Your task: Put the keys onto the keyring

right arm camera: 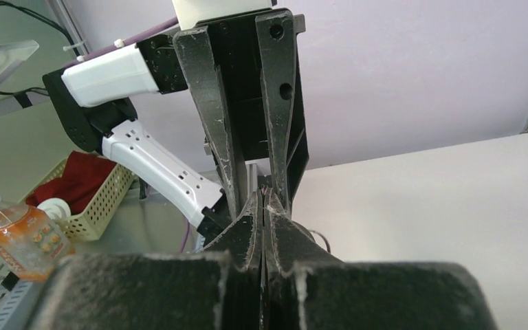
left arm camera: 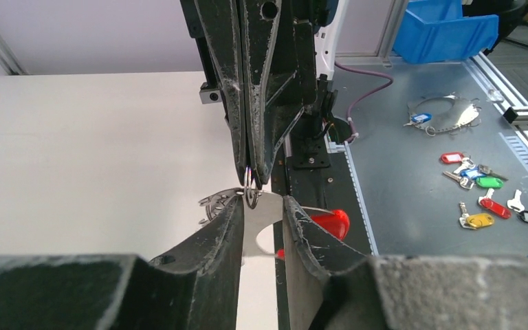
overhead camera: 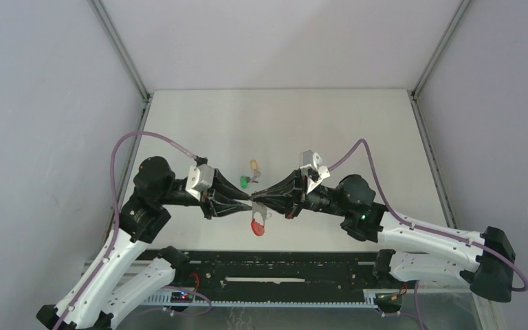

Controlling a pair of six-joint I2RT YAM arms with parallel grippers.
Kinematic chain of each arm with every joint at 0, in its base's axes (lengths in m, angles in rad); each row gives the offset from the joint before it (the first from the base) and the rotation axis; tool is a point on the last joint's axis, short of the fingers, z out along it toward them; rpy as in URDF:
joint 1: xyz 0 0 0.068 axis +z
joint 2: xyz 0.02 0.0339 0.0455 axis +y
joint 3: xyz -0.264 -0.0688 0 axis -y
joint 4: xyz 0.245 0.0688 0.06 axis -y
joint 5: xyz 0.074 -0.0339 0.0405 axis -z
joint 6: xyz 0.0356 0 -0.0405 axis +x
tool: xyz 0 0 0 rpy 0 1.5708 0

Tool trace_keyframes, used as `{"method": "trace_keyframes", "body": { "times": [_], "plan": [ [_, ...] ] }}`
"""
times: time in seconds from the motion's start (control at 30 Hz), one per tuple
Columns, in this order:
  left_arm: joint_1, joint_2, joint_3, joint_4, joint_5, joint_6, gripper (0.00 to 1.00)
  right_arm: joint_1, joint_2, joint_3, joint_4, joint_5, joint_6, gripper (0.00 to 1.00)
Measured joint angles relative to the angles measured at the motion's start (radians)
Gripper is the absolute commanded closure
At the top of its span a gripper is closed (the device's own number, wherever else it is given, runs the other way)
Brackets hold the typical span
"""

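With my left hand (left arm camera: 262, 206) part open at the keyring, my right hand (left arm camera: 250, 177) pinches its wire loop (left arm camera: 250, 196); I should pull gently.

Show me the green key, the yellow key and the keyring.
Green-headed silver key (overhead camera: 245, 181): top external view, its plastic head.
Yellow-orange-headed silver key (overhead camera: 254, 165): top external view, its plastic head.
Thin grey metal keyring (overhead camera: 257, 227): top external view, its red curved section.
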Motion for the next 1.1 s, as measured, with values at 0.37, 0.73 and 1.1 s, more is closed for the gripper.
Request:
{"method": "trace_keyframes", "body": {
  "times": [0.37,0.73,1.1],
  "plan": [
    [0.0,-0.02,-0.004,0.024,0.0,-0.023,0.82,0.055,0.037,-0.024,0.122,0.07,0.01,1.0],
    [0.004,-0.024,-0.01,0.038,0.036,-0.054,0.65,0.069,0.028,-0.045,0.153,0.115,0.008,1.0],
    [0.019,-0.01,-0.026,0.13,0.056,-0.151,0.96,0.077,0.025,-0.056,0.18,0.115,0.011,1.0]
  ]
}}
